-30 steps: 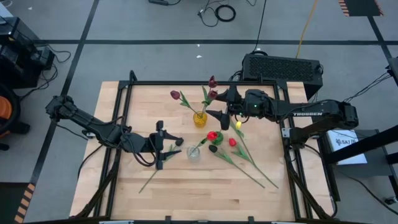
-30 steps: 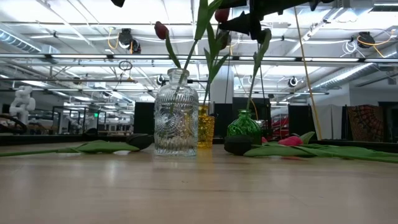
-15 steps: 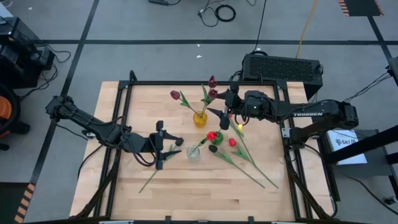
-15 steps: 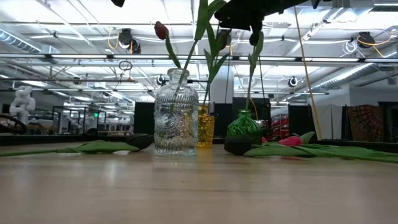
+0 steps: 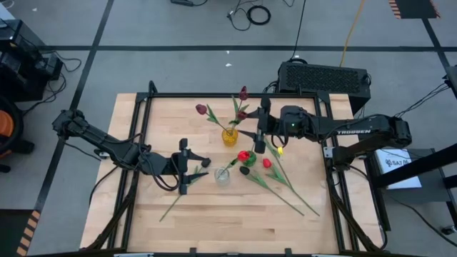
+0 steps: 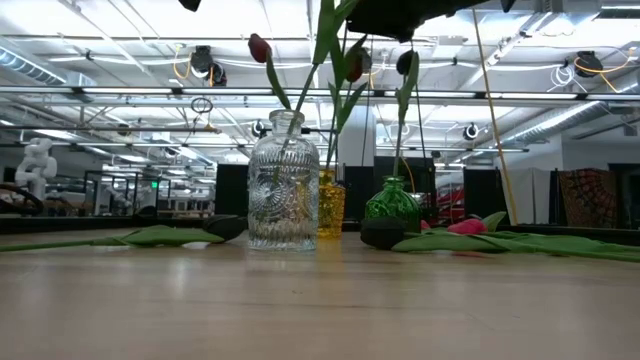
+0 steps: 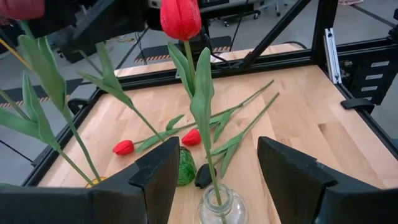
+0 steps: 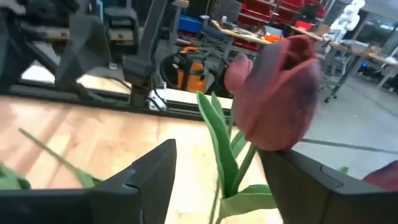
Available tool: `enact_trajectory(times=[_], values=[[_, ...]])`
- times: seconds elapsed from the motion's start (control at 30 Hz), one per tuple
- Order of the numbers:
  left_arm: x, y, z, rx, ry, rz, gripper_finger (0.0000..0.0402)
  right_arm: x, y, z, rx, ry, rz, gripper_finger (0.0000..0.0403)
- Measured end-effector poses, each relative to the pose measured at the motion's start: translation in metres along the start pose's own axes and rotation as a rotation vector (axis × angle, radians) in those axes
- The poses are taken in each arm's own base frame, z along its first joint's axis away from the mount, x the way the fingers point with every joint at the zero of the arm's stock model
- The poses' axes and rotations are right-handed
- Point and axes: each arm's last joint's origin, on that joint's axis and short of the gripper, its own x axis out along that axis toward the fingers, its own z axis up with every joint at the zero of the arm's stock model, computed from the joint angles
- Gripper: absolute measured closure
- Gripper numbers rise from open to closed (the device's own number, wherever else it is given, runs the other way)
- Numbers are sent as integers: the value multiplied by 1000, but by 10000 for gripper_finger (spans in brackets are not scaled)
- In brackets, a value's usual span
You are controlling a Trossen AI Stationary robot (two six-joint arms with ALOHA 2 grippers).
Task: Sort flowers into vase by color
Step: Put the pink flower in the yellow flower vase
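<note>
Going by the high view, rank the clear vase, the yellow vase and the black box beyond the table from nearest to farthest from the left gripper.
Measured from the left gripper:
1. Clear vase, just off its fingertips, toward the table's middle.
2. Yellow vase, farther back on the table, holding dark tulips.
3. Black box, off the table's far edge on the right arm's side.

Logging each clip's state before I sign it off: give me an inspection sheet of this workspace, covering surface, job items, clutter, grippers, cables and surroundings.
Surface: wooden table inside a black frame.
Job's things: yellow vase holds dark tulips; clear vase holds one red tulip; green vase beside them; red tulips and a loose stem lie on the wood.
Clutter: nothing seen.
Grippers: left gripper open, beside the clear vase; right gripper open around a dark tulip by the yellow vase.
Cables: loose cables on the floor behind the table.
Surroundings: black box, workshop hall.
</note>
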Motion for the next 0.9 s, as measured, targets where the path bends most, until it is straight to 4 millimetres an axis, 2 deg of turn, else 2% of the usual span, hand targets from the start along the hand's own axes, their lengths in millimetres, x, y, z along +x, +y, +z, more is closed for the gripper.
enact_trajectory(times=[0.17, 0.27, 0.73, 0.9], values=[[0, 0, 0, 0, 0, 0, 178, 3, 8, -3, -77, 26, 30, 134], [1, 0, 0, 0, 2, 2, 178, 4, 9, -2, -80, 5, 50, 126], [8, -2, -4, 11, 22, 7, 178, 5, 18, 1, -86, -23, 69, 173], [8, -2, -4, 26, 21, 7, 178, 2, 22, 4, -10, -34, 90, 174]])
